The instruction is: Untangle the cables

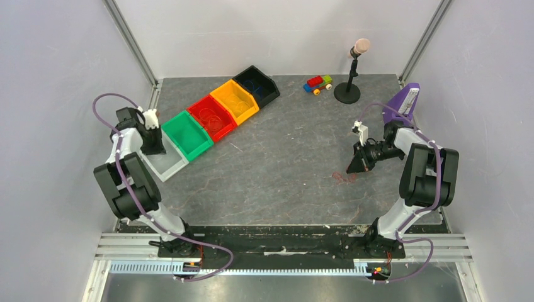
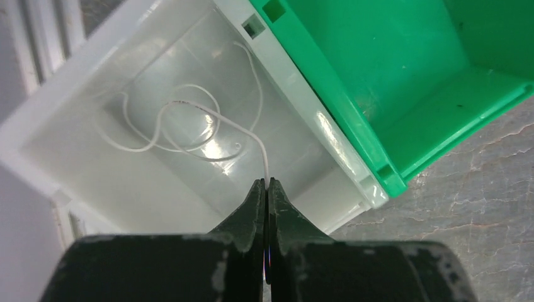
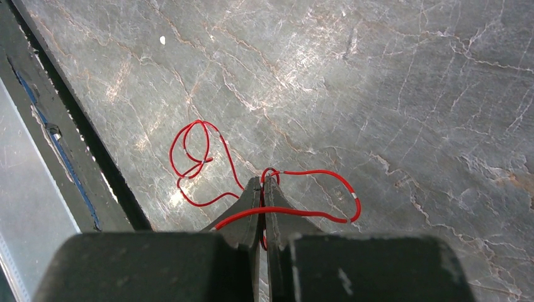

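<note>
My left gripper [image 2: 265, 182] is shut on the end of a thin white cable [image 2: 265, 160]. The rest of the cable curls loosely inside the clear white bin [image 2: 296, 94]. In the top view this gripper [image 1: 154, 143] hangs over that bin [image 1: 169, 166] at the left. My right gripper [image 3: 262, 179] is shut on thin red cable [image 3: 315, 171], which loops to the right and back across the fingers. More red loops [image 3: 189, 148] lie on the table to the left. In the top view the right gripper [image 1: 354, 165] is just above the red cable [image 1: 344, 178].
A row of bins runs diagonally at the back left: green [image 1: 187, 133], red [image 1: 213, 117], orange [image 1: 235, 100], black [image 1: 257, 85]. A toy car [image 1: 318, 83], a microphone stand [image 1: 347, 92] and a purple object [image 1: 403, 104] stand at the back right. The table's black front rail [image 3: 75, 145] is near the red cable.
</note>
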`<action>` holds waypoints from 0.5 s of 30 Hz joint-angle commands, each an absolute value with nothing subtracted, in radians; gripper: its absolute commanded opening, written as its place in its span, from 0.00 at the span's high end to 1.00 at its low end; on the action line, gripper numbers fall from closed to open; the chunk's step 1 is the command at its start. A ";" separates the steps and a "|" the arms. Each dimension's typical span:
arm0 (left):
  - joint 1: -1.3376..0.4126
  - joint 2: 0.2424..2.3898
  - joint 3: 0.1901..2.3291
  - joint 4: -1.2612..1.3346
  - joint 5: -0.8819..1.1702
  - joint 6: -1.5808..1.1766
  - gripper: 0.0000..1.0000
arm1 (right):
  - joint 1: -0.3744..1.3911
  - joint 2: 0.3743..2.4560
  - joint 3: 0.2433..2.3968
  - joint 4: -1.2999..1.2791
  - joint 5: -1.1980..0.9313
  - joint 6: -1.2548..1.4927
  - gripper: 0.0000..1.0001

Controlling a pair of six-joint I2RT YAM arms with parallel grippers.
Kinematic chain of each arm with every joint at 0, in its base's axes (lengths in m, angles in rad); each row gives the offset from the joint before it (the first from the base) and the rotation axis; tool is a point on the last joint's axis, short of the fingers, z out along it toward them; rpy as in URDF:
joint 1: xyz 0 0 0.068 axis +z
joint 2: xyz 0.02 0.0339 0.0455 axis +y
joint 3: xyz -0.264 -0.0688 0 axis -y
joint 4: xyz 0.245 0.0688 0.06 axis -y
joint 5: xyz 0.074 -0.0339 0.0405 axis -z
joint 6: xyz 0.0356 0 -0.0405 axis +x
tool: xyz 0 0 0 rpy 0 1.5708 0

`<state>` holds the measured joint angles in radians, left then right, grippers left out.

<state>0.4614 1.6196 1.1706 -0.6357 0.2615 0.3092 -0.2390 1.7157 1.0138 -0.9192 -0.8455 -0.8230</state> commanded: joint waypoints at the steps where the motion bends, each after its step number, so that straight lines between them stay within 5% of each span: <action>1: 0.464 1.665 1.160 -0.560 0.289 0.273 0.98 | -0.235 1.707 1.016 -0.926 -0.875 -0.831 0.99; 7: 0.465 1.725 1.150 -0.531 0.232 0.316 0.97 | -0.234 1.710 1.018 -0.927 -0.876 -0.831 0.99; 15: 0.465 1.612 1.204 -0.587 0.233 0.305 0.42 | -0.233 1.710 1.020 -0.927 -0.880 -0.828 0.99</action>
